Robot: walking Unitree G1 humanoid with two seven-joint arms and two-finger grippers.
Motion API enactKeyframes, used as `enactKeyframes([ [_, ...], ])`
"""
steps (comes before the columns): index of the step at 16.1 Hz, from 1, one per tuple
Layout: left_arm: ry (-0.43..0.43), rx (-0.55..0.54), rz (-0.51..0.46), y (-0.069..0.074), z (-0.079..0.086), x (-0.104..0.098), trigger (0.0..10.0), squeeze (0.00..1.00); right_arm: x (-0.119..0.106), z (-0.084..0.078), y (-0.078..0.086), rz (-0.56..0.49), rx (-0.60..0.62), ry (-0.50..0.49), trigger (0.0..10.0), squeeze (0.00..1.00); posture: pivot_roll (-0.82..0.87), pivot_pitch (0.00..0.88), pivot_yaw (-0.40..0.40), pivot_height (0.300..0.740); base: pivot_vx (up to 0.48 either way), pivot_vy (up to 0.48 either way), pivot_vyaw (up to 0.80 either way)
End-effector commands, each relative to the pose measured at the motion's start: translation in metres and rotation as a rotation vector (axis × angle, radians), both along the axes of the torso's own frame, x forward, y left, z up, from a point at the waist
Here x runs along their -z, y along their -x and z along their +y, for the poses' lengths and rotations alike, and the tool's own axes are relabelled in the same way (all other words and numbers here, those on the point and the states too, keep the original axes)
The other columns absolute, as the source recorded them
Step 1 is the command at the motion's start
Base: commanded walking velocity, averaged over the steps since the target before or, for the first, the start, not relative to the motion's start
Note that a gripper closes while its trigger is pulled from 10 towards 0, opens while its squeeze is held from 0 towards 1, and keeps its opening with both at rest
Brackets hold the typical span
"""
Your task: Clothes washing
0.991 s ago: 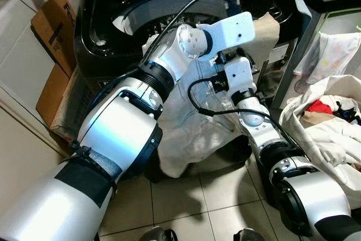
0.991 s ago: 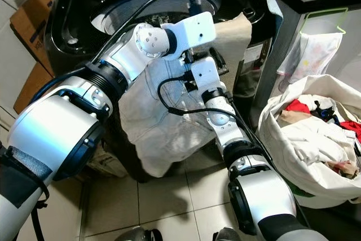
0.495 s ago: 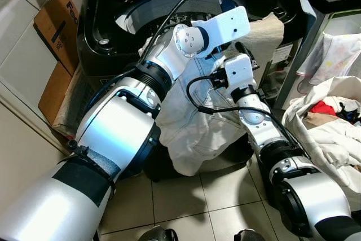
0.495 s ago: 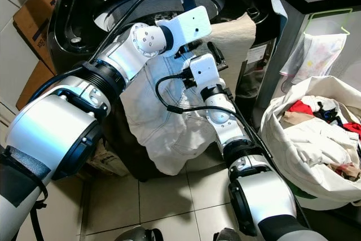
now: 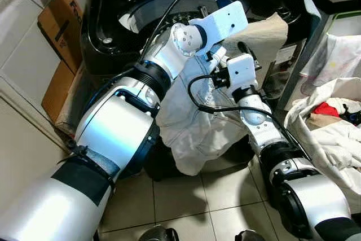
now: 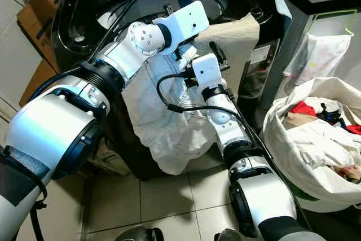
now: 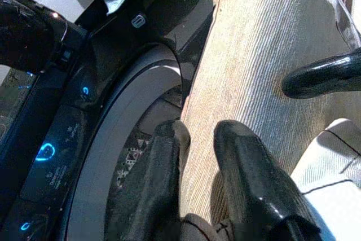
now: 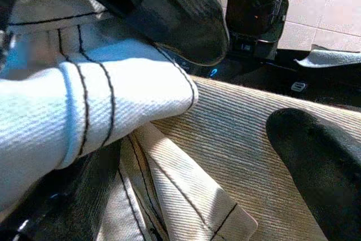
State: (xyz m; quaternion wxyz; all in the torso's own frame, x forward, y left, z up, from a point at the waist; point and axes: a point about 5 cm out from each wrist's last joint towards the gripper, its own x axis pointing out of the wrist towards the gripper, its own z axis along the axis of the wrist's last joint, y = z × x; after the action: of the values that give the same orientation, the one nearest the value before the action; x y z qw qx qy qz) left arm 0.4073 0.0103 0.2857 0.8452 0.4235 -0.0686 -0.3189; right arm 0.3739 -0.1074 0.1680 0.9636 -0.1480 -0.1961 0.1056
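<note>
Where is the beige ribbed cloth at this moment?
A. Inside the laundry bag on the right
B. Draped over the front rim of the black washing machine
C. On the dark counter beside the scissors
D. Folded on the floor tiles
B: the beige ribbed cloth hangs over the rim of the washing machine, just beyond the white garment that the left arm is holding.

Silver arms, black joints

Glossy silver shells met black collars; thin black cables looped past white wrist blocks above shiny black fingers (image 7: 248, 167).
</note>
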Motion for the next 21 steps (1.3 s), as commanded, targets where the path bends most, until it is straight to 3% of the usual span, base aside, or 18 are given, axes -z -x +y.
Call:
enactKeyframes([
  [1, 0.007, -0.039, 0.016, -0.004, 0.011, 0.003, 0.0, 0.00, -0.022, 0.014, 0.001, -0.106, -0.057, -0.025, 10.0, 0.00, -0.04, 0.000, 0.133, 0.740, 0.000, 0.000, 0.00],
  [11, 0.022, -0.043, 0.026, -0.004, 0.011, 0.005, 0.0, 0.00, -0.021, 0.013, 0.002, -0.105, -0.058, -0.029, 10.0, 0.00, -0.04, 0.000, 0.133, 0.740, 0.000, 0.000, 0.00],
  [12, 0.227, -0.049, 0.107, -0.004, 0.013, 0.001, 0.0, 0.00, -0.016, 0.012, 0.004, -0.083, -0.052, -0.046, 10.0, 0.00, -0.04, 0.000, 0.125, 0.740, 0.000, 0.000, 0.00],
  [13, 0.492, -0.035, 0.193, -0.005, 0.016, -0.009, 0.0, 0.00, -0.010, 0.009, 0.006, -0.051, -0.043, -0.068, 10.0, 0.00, -0.04, 0.000, 0.125, 0.740, 0.000, 0.000, 0.00],
  [14, 0.563, -0.006, 0.179, -0.004, 0.015, -0.025, 0.0, 0.00, -0.004, 0.007, 0.008, -0.024, -0.052, -0.094, 10.0, 0.66, -0.03, 0.000, 0.124, 0.740, 0.000, 0.000, 0.00],
  [15, 0.565, -0.001, 0.173, -0.004, 0.014, -0.027, 0.0, 0.00, -0.004, 0.006, 0.008, -0.021, -0.054, -0.101, 10.0, 1.00, -0.03, 0.000, 0.124, 0.740, 0.000, 0.000, 0.00],
  [16, 0.556, 0.010, 0.145, -0.003, 0.013, -0.035, 0.0, 0.00, 0.004, 0.008, 0.012, 0.010, -0.103, -0.097, 10.0, 1.00, -0.03, 0.000, 0.122, 0.740, 0.000, 0.000, 0.00],
  [18, 0.546, -0.001, 0.151, -0.004, 0.015, -0.031, 0.0, 0.00, 0.017, 0.004, 0.021, 0.035, -0.120, -0.095, 10.0, 1.00, -0.03, 0.000, 0.119, 0.740, 0.000, 0.000, 0.00],
  [21, 0.588, -0.001, 0.173, -0.004, 0.016, -0.030, 0.0, 0.00, 0.039, 0.001, 0.044, 0.069, -0.194, -0.040, 10.0, 1.00, -0.03, 0.000, 0.119, 0.740, 0.000, 0.000, 0.00],
])
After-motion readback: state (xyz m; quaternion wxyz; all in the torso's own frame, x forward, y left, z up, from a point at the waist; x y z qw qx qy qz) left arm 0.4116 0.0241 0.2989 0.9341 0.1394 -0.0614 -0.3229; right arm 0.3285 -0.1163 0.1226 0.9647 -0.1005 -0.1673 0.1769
